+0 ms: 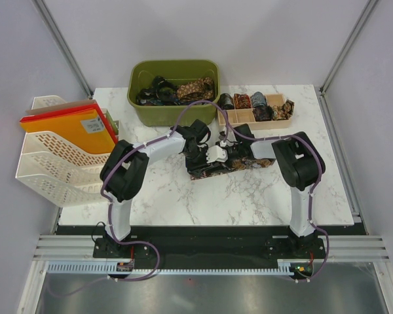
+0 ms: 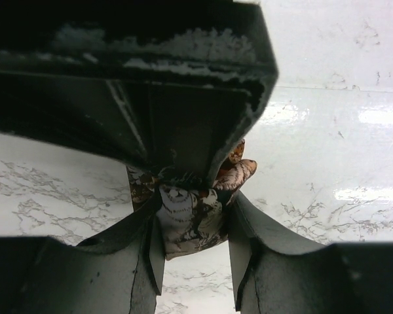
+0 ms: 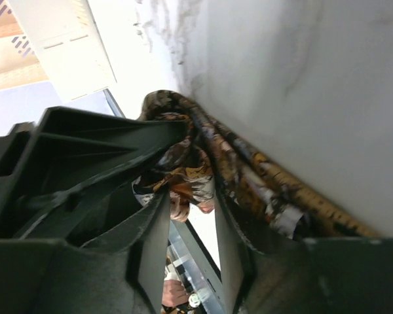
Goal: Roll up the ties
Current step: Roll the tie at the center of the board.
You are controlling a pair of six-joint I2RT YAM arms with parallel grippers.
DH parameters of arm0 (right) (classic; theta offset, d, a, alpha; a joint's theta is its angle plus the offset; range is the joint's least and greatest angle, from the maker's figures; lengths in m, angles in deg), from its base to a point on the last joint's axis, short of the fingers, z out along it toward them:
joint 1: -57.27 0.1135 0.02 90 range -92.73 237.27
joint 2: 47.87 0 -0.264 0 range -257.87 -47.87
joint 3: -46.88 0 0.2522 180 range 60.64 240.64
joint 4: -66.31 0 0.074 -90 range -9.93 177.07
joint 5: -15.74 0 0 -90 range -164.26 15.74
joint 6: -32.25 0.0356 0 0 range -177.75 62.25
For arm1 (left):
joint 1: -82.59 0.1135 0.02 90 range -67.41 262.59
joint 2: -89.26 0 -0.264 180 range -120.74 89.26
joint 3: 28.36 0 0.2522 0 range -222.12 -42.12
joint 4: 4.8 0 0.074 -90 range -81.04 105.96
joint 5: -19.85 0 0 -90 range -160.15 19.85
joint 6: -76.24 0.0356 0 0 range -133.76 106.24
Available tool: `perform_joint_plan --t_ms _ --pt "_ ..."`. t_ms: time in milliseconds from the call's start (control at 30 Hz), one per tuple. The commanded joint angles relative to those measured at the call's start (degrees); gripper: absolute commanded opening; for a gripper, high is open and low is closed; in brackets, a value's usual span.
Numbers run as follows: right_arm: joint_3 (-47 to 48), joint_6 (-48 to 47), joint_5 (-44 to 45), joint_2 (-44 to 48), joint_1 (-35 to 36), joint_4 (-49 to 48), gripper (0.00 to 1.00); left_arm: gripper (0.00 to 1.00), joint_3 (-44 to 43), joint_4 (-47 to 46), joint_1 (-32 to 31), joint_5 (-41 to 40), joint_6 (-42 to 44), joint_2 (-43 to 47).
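Your paisley tie (image 1: 245,163), the long dark fabric one with the brown-gold print, is lying bunched up in the middle of the white marble-look bench (image 1: 249,196). Both arms meet right over it.

From the top camera you can't really make out either set of jaws, they're lost in the arm clutter. The wrist cams sort that out:

- **Left:** Your left gripper (image 2: 192,204) has its jaws pinching a fold of the paisley tie. The cloth is packed in between both fingers (image 2: 268,248), and a big dark block sits right above the fold.
- **Right:** Your right gripper (image 3: 188,196) has its jaws standing apart with tie cloth bunched between the tips. I can't tell if they're actually biting it. That view also shows the tie running in layered bands along the bench, which the top view doesn't give you.

The top cam shows the rest:

- an olive-green plastic tub (image 1: 144,108) at the back, with loose ties (image 1: 177,90) piled in it
- a shallow beige divided tray (image 1: 255,124) just right of the tub, holding rolled ties (image 1: 242,101)
- a white lattice plastic file rack (image 1: 49,163) hanging off the left edge, with orange folders (image 1: 85,127) in it
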Motion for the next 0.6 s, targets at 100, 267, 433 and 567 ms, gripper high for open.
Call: perform_joint_plan --t_ms 100,267,433,567 --pt "0.77 -1.89 -2.11 5.64 -0.59 -0.59 0.53 0.29 3.77 2.52 -1.51 0.64 2.51 -7.96" --pt "1.12 -3.46 -0.71 4.07 0.90 0.55 0.60 0.30 3.33 2.96 -1.33 0.90 2.60 -8.14" --pt "2.70 -5.14 2.37 0.82 2.22 0.56 0.54 0.33 3.33 3.32 -1.07 1.26 2.60 -7.87" --pt "3.32 -5.49 3.42 -1.04 1.96 0.56 0.25 0.35 3.16 3.49 -0.81 2.31 2.95 -7.17"
